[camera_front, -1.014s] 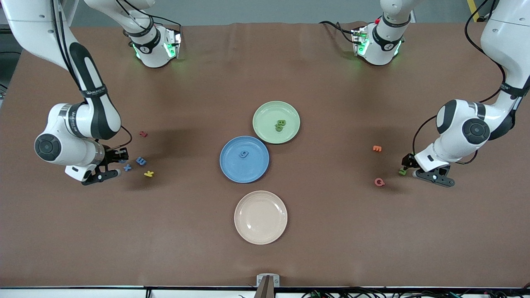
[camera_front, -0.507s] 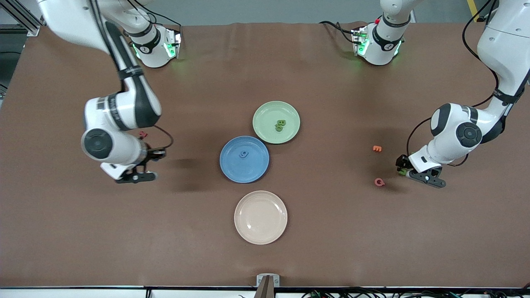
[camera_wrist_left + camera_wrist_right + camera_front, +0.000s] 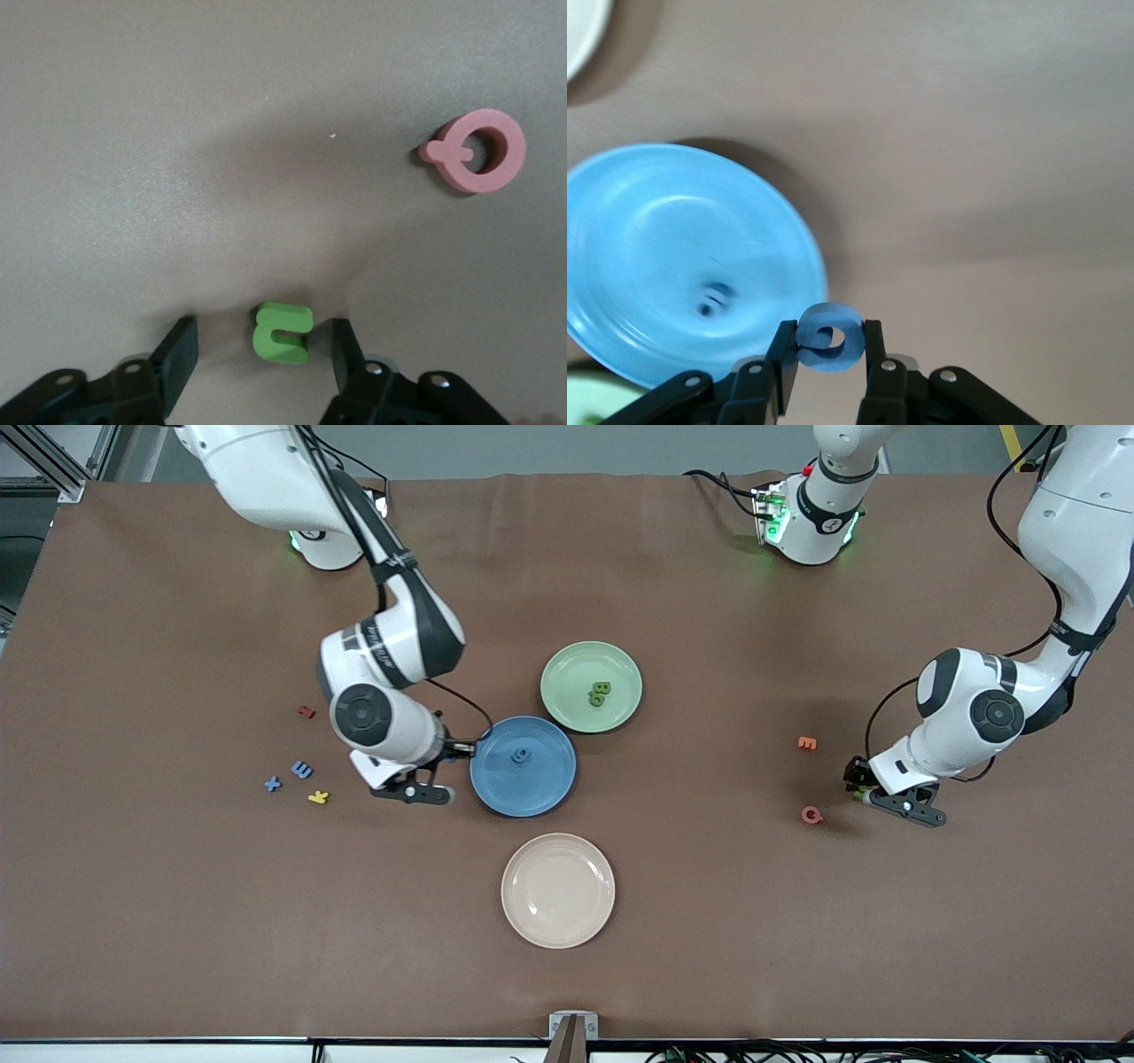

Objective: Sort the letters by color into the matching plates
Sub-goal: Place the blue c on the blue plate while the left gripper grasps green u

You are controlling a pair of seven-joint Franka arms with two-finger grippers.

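The right gripper hung over the table just beside the blue plate, at the rim toward the right arm's end, its fingers clamped on a small blue letter. One blue letter already lay in the middle of that plate. Two more blue letters, an X and an E, sat on the table toward the right arm's end, near a yellow piece and a red piece.

The left gripper was low at the table toward the left arm's end, fingers spread apart on either side of a green letter, one finger close to it, the other clear. A pink ring-shaped piece lay near, and an orange piece farther from the front camera.

The green plate, touching the blue one, held two green letters. The cream plate lay nearest the front camera.
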